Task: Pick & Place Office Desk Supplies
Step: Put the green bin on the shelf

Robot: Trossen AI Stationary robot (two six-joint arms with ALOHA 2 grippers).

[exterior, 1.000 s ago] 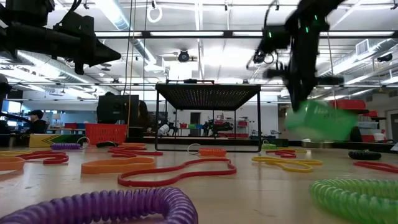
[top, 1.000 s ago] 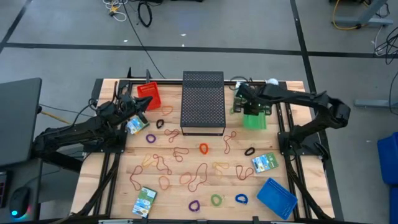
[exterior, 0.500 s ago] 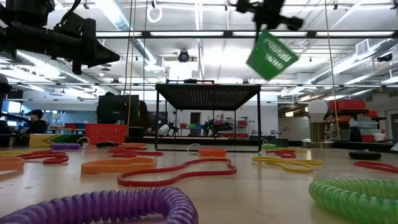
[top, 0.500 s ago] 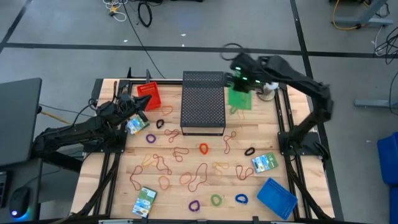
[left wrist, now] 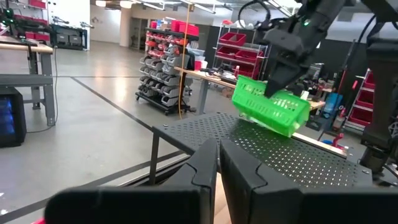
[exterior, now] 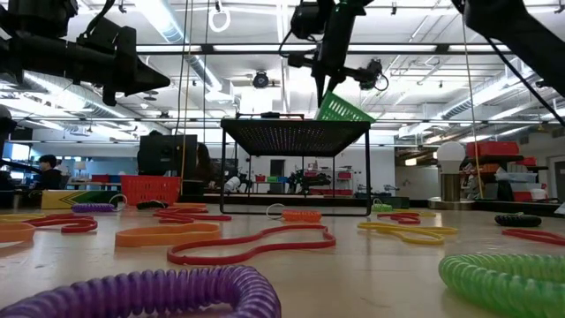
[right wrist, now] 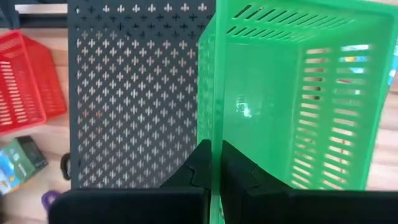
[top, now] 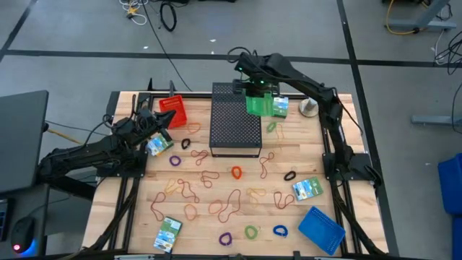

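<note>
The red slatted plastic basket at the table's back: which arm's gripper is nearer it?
Left. The left gripper sits just beside the red slatted plastic basket; the right gripper hangs over the black perforated box, holding a green basket.

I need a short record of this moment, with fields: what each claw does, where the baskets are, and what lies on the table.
right claw: shut on the wall of the green basket, holding it in the air over the black perforated box
left claw: shut, empty, at the table's left side beside the red basket
blue basket: near the right front corner
table: rubber bands, coloured loops, green-white boxes
</note>
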